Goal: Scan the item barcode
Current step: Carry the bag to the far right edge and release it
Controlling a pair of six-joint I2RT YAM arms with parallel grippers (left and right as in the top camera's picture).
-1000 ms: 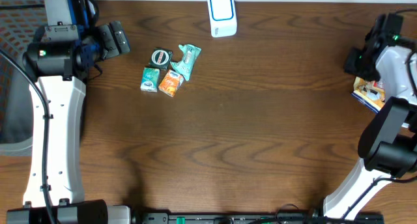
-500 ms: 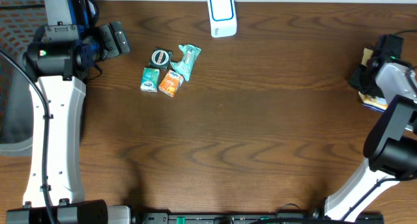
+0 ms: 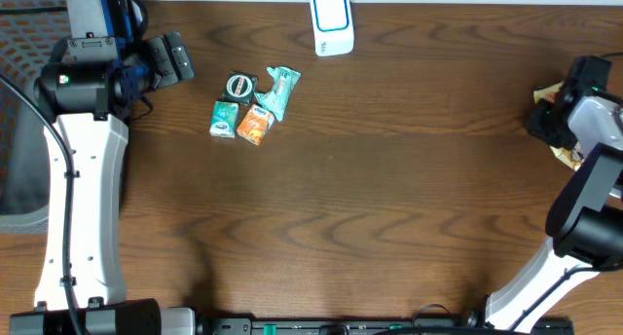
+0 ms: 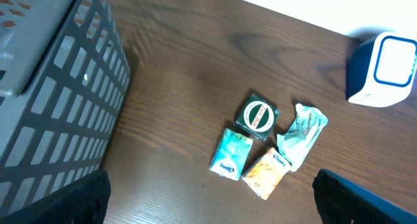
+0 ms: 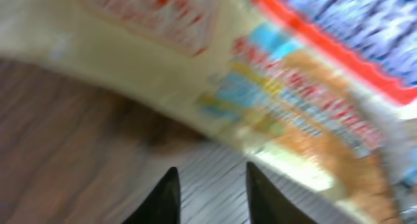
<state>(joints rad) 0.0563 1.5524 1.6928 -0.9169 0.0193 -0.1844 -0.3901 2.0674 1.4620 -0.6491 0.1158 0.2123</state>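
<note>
A white and blue scanner (image 3: 332, 22) stands at the back edge, also seen as the scanner (image 4: 384, 71) in the left wrist view. At the far right lies a colourful packet (image 3: 564, 154), mostly hidden under my right gripper (image 3: 547, 116). In the right wrist view the packet (image 5: 306, 100) is blurred and very close. It lies just beyond my right gripper (image 5: 212, 185), whose black tips stand slightly apart with only wood between them. My left gripper (image 3: 175, 57) hangs wide open at the back left, holding nothing.
Left of centre sits a cluster: a dark, squarish pack with a round label (image 3: 239, 85), a teal tissue pack (image 3: 225, 118), an orange pack (image 3: 254, 125) and a crumpled teal packet (image 3: 278, 90). A grey mesh basket (image 4: 52, 87) stands off the table's left side.
My right gripper has come down toward the front over the packet at the right edge, now covering most of it, and its jaws have narrowed a little. The left arm has not moved.
</note>
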